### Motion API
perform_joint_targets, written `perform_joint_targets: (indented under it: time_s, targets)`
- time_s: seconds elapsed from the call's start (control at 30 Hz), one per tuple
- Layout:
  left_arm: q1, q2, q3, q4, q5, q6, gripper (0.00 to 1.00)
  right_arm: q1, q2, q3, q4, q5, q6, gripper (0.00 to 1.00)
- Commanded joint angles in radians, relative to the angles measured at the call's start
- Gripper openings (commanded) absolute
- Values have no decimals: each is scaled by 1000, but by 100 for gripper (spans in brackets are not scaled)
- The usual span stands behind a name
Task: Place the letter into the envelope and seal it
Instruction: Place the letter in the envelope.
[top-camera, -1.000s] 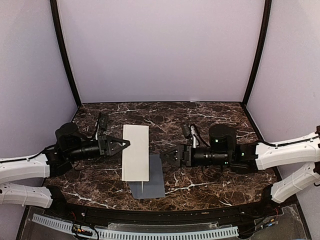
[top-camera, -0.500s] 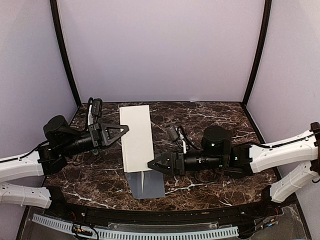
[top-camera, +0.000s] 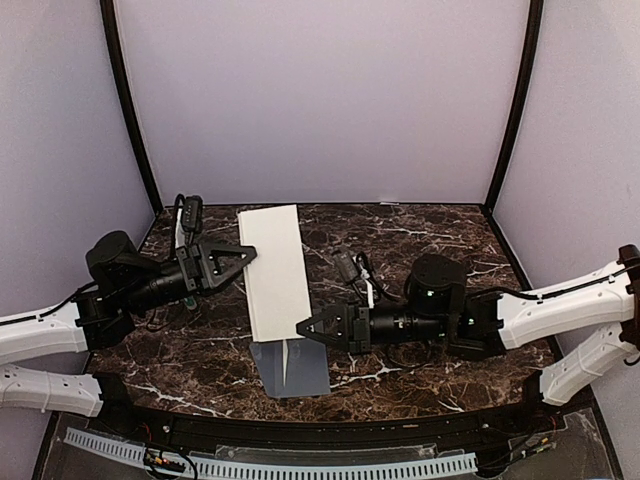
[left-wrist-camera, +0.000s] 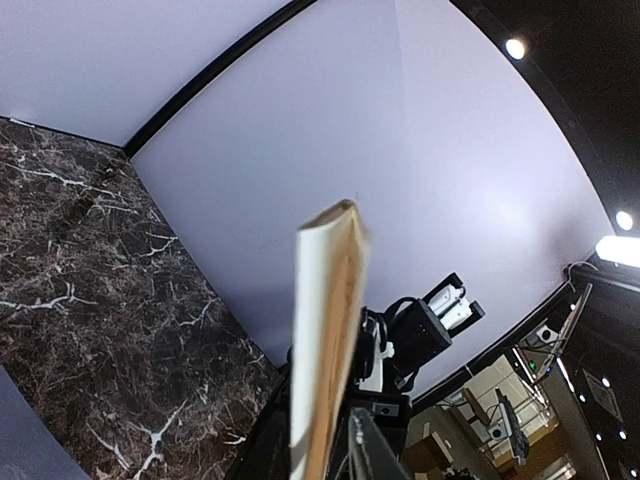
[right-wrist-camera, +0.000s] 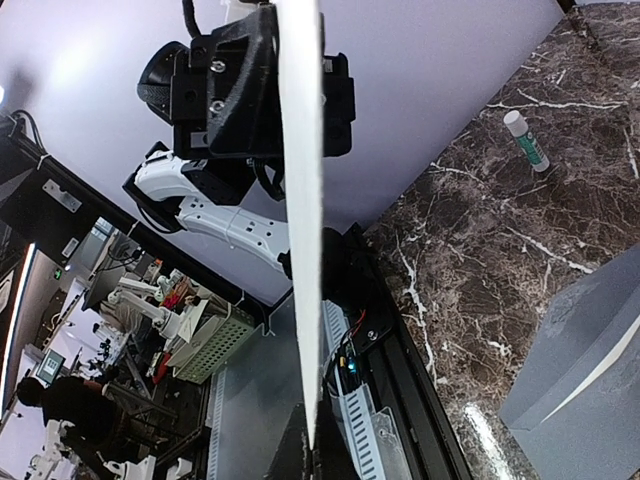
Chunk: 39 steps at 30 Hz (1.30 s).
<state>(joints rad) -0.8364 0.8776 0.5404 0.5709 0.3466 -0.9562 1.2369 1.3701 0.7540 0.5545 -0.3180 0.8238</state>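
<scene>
- the right gripper (top-camera: 303, 328) has closed since the earlier frame and now pinches the letter (top-camera: 275, 270) just above the envelope (top-camera: 305, 370).
- the left gripper (top-camera: 248, 252) is opening around the letter's edge farther from the envelope.
- with only the right gripper holding it, insertion looks ready to begin.

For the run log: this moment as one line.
left fingers: opening around letter at far-left edge | right fingers: shut on near-right edge | letter: raised, not inserted | envelope: flat on table

no legible text, just a green label (on the glue stick)
</scene>
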Motion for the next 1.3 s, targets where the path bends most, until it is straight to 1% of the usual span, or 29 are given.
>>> perform_joint_targets:
  time_s: [0.0,0.03,0.1,0.13,0.27,0.37,0.43,0.47,0.5,0.53,0.57,0.63,0.7,0.73,0.77,0.8,0.87,0.9,0.93,0.97,1.03,1.17,1.27]
  targets:
    - [-6,-2,0,-9,12,-4,29,8,-35,-28,59,22,0,0]
    - [-7,2,0,-12,29,-6,37,8,-38,-31,58,23,0,0]
    - [-13,18,0,-15,59,-15,45,7,-41,-34,60,24,3,0]
    - [-15,32,1,-18,78,-18,46,8,-42,-37,63,23,4,0]
    - [-42,56,11,-39,95,-14,46,8,-53,-47,71,33,8,0]
    - [-54,53,9,-52,94,-13,44,8,-59,-47,63,43,7,0]
    - [-56,50,5,-52,95,-19,38,8,-57,-47,60,45,7,0]
    - [-56,49,1,-50,98,-24,29,7,-56,-47,58,44,9,0]
    - [-56,50,0,-45,101,-28,25,7,-51,-45,51,45,9,0]
    - [-56,51,1,-42,108,-34,19,8,-47,-41,41,45,9,0]
    - [-56,56,0,-39,113,-38,16,8,-42,-36,31,44,9,0]
    - [-56,68,4,-39,141,-51,4,8,-36,-33,13,49,10,0]
    - [-58,77,9,-54,152,-61,0,8,-36,-35,-3,57,12,0]
    - [-58,76,11,-66,146,-63,0,8,-39,-35,-14,65,12,4]
    - [-58,69,12,-108,123,-64,0,8,-42,-36,-26,74,14,13]
    - [-58,62,13,-139,107,-62,0,9,-48,-39,-39,84,15,24]
    - [-58,35,12,-285,42,-56,0,8,-67,-59,-54,110,18,44]
    - [-58,18,9,-330,-10,-62,0,8,-78,-76,-55,125,22,52]
    - [-57,4,-2,-407,-34,-69,0,8,-91,-93,-54,142,29,59]
    - [-57,-1,-8,-441,-64,-87,0,8,-100,-109,-59,157,36,64]
    - [-55,-3,-55,-495,-56,-118,0,6,-109,-128,-86,182,47,69]
    - [-51,23,-103,-540,1,-159,0,4,-89,-119,-216,238,86,71]
    - [-32,48,-100,-624,29,-134,0,-1,-60,-103,-298,270,112,74]
